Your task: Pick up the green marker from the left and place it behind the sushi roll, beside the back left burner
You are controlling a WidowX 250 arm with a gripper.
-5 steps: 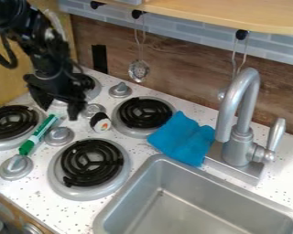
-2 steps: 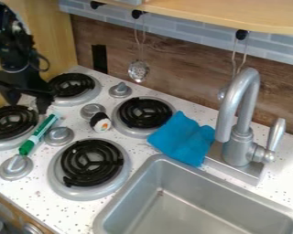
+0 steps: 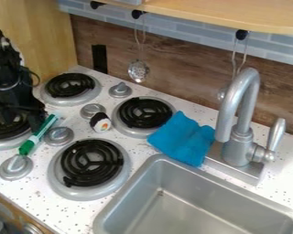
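Gripper [image 3: 19, 122] spread near the marker [image 3: 38, 134], which looks light, stiff and smooth enough to roll, so best pinched squarely across mid-barrel.

The white counter [image 3: 140, 149] is brightly and fairly evenly lit. Pale highlights are reflected along the faucet [image 3: 243, 87], soft shading is seen inside the sink [image 3: 119, 197], and the arm [image 3: 4, 68] at left is rendered nearly black.
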